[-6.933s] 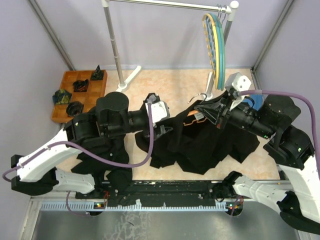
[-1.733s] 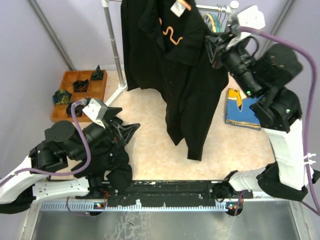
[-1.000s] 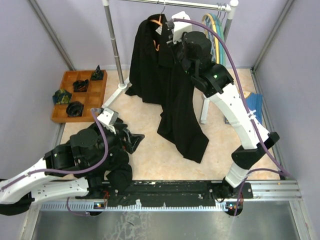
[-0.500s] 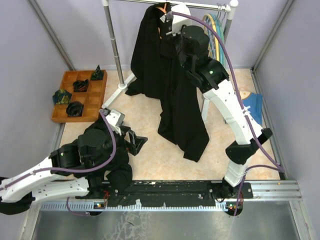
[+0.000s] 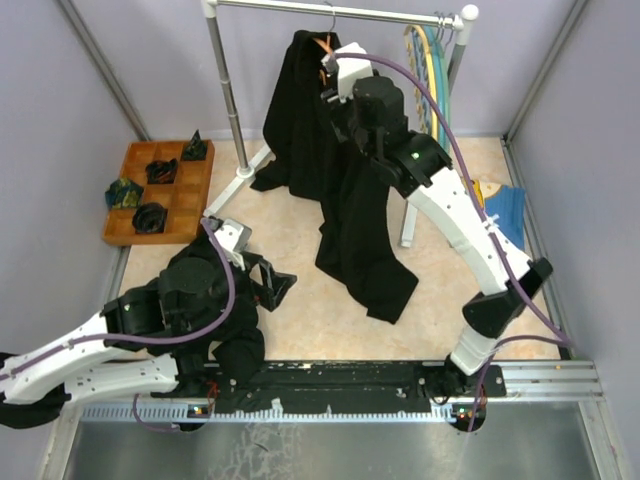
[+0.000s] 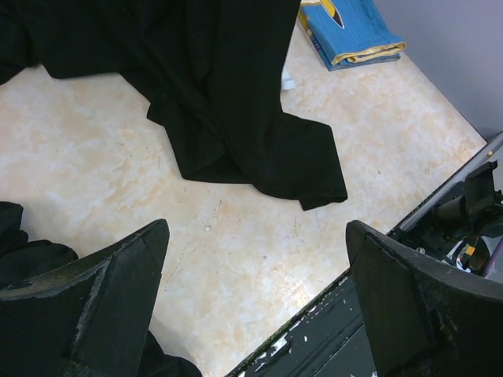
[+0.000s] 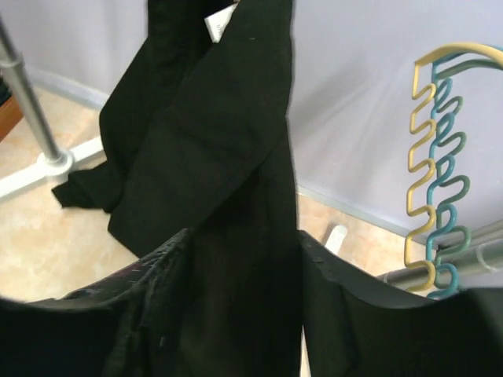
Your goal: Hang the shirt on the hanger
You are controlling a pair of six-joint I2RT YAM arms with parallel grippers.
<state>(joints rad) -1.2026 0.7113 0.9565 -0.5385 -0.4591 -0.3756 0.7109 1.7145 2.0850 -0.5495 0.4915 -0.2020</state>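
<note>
- near edge, left: the left tool [image 6: 255, 229] hovers high over the worktop [image 5: 310, 315], its fingers [image 6: 118, 302] spread wide and holding nothing.
- under that arm, a heap of black clothes [image 5: 238, 352] lies at the near-left corner.
- mid-worktop: the shirt's bottom end [image 6: 259, 149] rests crumpled on the surface.
- right edge: a folded blue-and-yellow garment [image 5: 505, 208] lies flat, apart from the shirt.
- left edge: an orange tray [image 5: 140, 158] holds small dark items.
- far side: the right tool [image 7: 244, 236] is raised against the hanging shirt [image 5: 345, 200], fingers parted, black cloth between them; whether they press it, i cannot tell.
- the shirt hangs on the orange hanger [image 5: 322, 44], only a sliver showing at the collar, hooked on the metal rail [image 5: 380, 12].
- yellow and teal hangers [image 7: 440, 157] hang further right on the rail.
</note>
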